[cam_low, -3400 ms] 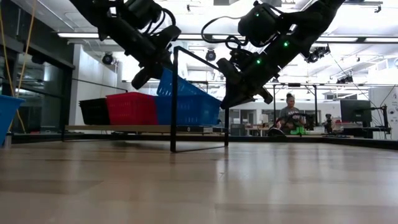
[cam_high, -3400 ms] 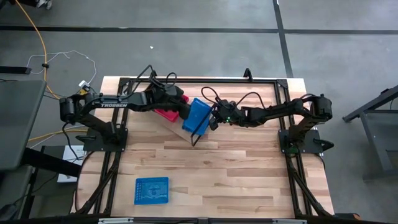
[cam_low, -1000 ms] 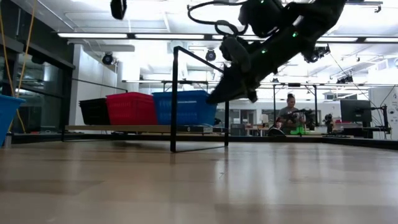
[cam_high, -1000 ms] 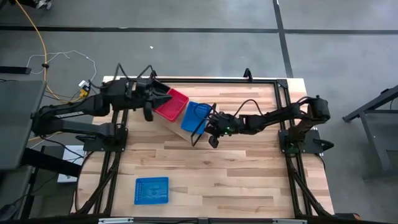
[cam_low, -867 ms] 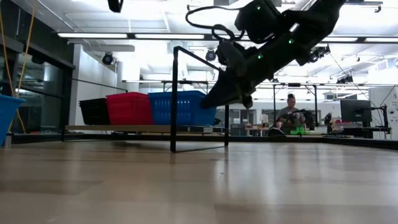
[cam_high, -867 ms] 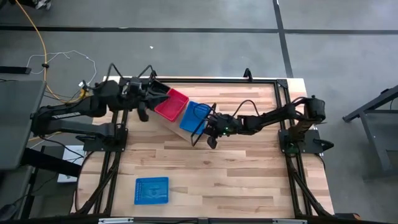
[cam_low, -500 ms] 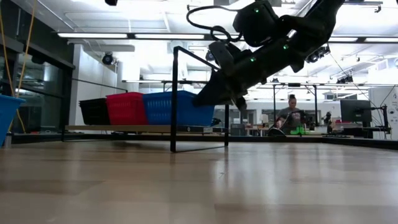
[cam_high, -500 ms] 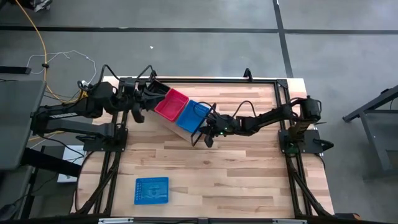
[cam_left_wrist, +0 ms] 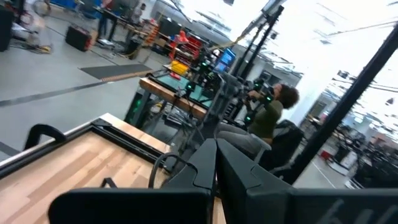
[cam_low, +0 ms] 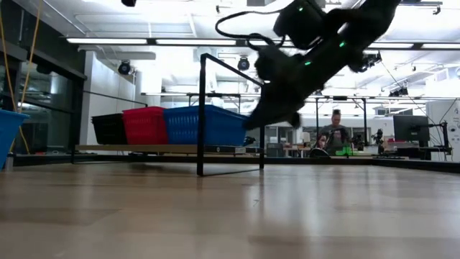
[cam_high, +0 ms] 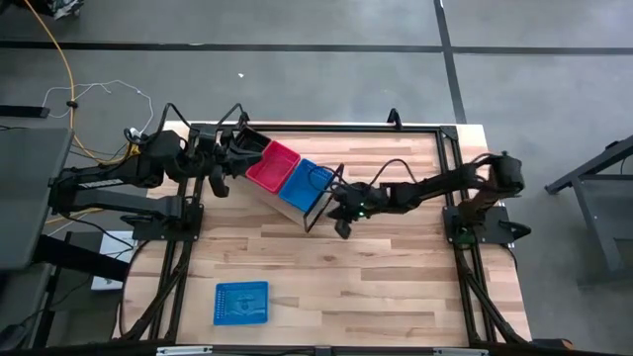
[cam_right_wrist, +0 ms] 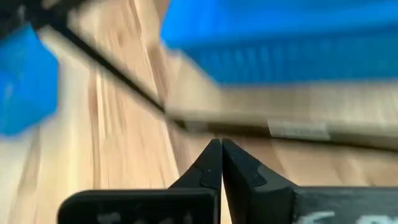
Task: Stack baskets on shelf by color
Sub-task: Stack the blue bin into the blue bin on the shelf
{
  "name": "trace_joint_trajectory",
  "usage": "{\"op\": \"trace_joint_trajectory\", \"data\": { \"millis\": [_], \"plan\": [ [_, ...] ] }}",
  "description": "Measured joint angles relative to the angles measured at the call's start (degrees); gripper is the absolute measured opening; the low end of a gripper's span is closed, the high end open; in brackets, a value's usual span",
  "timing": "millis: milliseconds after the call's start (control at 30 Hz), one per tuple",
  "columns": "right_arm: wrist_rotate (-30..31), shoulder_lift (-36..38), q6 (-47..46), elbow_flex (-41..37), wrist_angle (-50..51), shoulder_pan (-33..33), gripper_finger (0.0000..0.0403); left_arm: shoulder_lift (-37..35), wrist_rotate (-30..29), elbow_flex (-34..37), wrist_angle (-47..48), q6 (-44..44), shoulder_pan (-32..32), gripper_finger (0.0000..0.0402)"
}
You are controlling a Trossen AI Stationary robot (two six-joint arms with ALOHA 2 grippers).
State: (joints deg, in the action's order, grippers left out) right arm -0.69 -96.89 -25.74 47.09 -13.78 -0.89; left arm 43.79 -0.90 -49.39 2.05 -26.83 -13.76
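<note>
High view: our right gripper (cam_high: 341, 220), fingers closed on nothing, sits just beside the blue basket (cam_high: 305, 184) on the shelf (cam_high: 297, 212), sorted next to red (cam_high: 271, 165); another blue basket (cam_high: 242, 303) waits near-left.

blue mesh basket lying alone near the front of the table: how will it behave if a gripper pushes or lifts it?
The blue perforated plastic basket looks shallow and thin-walled, so it is probably light and would slide on the smooth wooden tabletop rather than tip. Its low, wide shape suggests it won't roll. A mesh wall may flex if pinched at the rim.
</note>
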Motion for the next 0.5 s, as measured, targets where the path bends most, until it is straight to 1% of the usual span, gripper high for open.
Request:
{"op": "trace_joint_trajectory", "data": {
  "millis": [133, 233, 300, 367, 433, 500],
  "plan": [
    [-1.1, 7.9, 1.1, -1.8, 13.3, 1.6, 0.0000, 0.0, 3.1, 0.0, 0.4, 0.0, 0.0, 0.0000],
    [-2.1, 15.9, -3.1, -8.0, 14.3, 3.6, 0.0000, 0.0, 5.9, 0.0, 0.3, 0.3, 0.0, 0.0000],
    [-2.1, 22.1, -8.5, -13.8, 12.0, 5.6, 0.0000, -0.3, 6.4, 0.0, 0.1, 1.9, 0.5, 0.0000],
    [-0.3, 28.6, -14.7, -20.0, 6.4, 8.5, 0.0000, -0.7, 5.1, 0.0, 0.0, 3.8, 1.6, 0.0000],
    [3.9, 34.2, -19.4, -25.4, -1.4, 11.9, 0.0000, -0.8, 1.9, 1.0, -1.0, 4.4, 3.2, 0.0000],
    [11.1, 38.8, -21.1, -29.3, -8.6, 15.1, 0.0000, -0.9, -1.8, 3.3, -2.9, 4.5, 5.0, 0.0000]
  ]
}}
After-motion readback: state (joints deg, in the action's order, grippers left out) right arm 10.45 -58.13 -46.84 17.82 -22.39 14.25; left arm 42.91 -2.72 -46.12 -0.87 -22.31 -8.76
